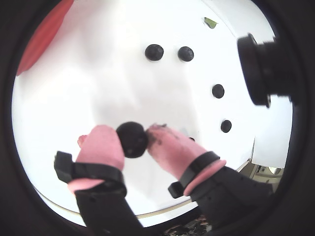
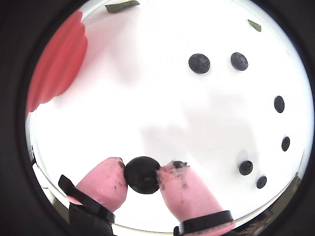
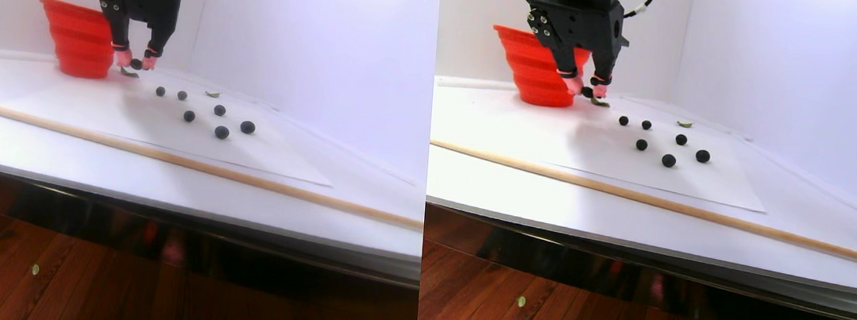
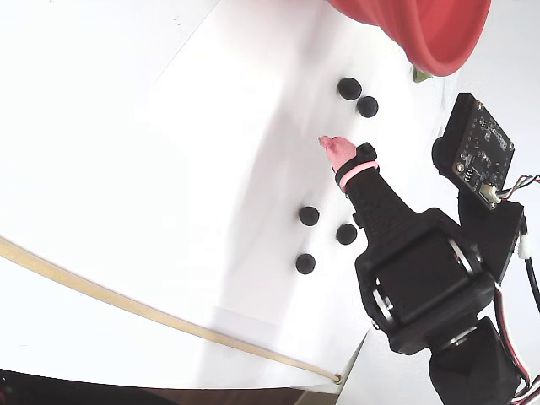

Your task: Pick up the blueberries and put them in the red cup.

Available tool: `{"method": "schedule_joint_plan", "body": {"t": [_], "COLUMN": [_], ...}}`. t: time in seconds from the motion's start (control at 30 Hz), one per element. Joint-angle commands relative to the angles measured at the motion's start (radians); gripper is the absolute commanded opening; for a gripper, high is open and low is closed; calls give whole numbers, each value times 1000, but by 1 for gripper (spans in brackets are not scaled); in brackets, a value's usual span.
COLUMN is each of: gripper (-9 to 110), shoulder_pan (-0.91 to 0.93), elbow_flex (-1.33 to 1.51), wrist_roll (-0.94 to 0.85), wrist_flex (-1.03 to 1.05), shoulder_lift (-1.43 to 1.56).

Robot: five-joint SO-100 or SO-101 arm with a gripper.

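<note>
My gripper has pink-tipped fingers and is shut on one blueberry, pinched between the two tips; it also shows in the other wrist view. In the stereo pair view the gripper hangs low over the white sheet, just right of the base of the red cup. The cup shows at the upper left in both wrist views and at the top of the fixed view. Several loose blueberries lie on the sheet, away from the cup.
A long wooden stick lies across the table in front of the white sheet. A small green leaf lies near the sheet's far edge. A black camera module sticks out beside the gripper. The table's front edge is close.
</note>
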Motion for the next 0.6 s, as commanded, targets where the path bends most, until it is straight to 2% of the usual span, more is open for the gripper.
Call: {"method": "schedule_joint_plan", "body": {"t": [0.0,0.57], "gripper": [11,11], "shoulder_pan": [-11,-94], "elbow_flex": [-23,-64], "wrist_roll": [-3,-25], "wrist_flex": [6,52], "shoulder_lift": [127,222]}}
